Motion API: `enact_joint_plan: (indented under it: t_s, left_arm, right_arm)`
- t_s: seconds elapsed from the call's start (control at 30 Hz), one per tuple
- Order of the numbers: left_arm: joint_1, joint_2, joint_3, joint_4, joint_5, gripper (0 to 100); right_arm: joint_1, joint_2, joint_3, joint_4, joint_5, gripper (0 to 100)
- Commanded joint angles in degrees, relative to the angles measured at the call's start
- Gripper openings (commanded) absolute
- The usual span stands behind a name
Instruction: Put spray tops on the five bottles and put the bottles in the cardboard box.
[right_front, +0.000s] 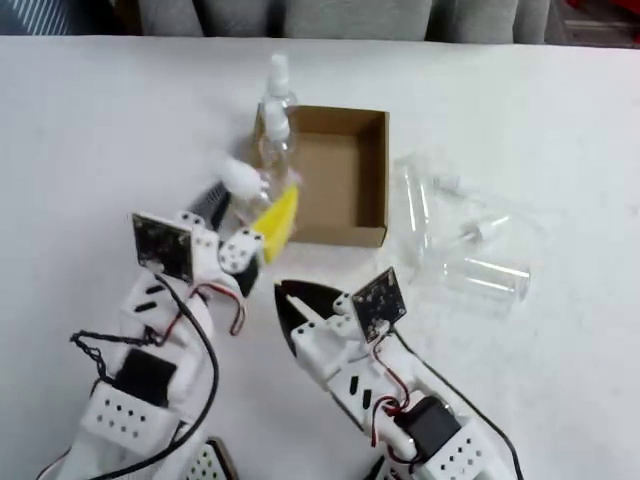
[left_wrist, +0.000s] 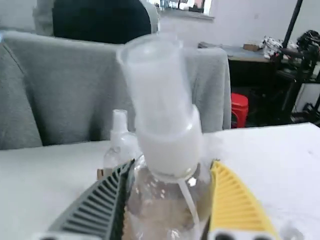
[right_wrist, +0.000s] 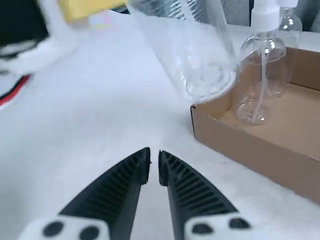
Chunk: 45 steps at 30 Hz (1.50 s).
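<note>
My left gripper (right_front: 252, 195) is shut on a clear bottle (left_wrist: 165, 200) with a white spray top (left_wrist: 162, 120), pinched between the grey finger (left_wrist: 100, 205) and the yellow finger (left_wrist: 235, 205). The bottle (right_wrist: 197, 55) hangs tilted over the near left corner of the cardboard box (right_front: 345, 225). Two capped bottles (right_front: 277, 105) stand in the box's far left corner (right_wrist: 262, 55). My right gripper (right_front: 283, 293) rests slightly open and holds nothing, on the table just in front of the box (right_wrist: 250, 145).
To the right of the box lie loose clear bottles (right_front: 425, 200) (right_front: 487, 277) without tops and two spray tops (right_front: 472, 233). Grey chair backs (right_front: 330, 18) line the table's far edge. Both arm bases stand at the near edge.
</note>
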Motion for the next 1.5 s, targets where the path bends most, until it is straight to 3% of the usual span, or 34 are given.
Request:
enact_joint_plan:
  t_s: [0.0, 0.17, 0.37, 0.53, 0.9, 1.47]
  left_arm:
    - [-4.79, 11.12, -3.96, -10.37, 0.44, 2]
    - [-7.69, 29.32, -10.02, -19.78, 0.44, 2]
    - [-7.87, 44.62, -11.25, -34.55, 0.44, 2]
    - [-7.87, 52.18, -11.34, -40.62, 0.44, 2]
    - [-7.96, 64.48, -13.19, -47.65, 0.44, 2]
    - [-7.52, 64.84, -12.92, -41.49, 0.44, 2]
  right_arm:
    - [1.36, -0.84, 0.53, 1.54, 0.18, 1.5]
    - [9.27, -0.48, 0.53, 3.82, 5.80, 1.5]
    - [19.74, -0.40, 0.53, 6.99, 5.71, 1.5]
    - [23.96, -0.31, 0.53, 8.48, 5.71, 1.5]
    - [24.13, -0.31, 0.53, 8.48, 5.71, 1.5]
    - [24.22, -0.31, 0.53, 8.48, 5.71, 1.5]
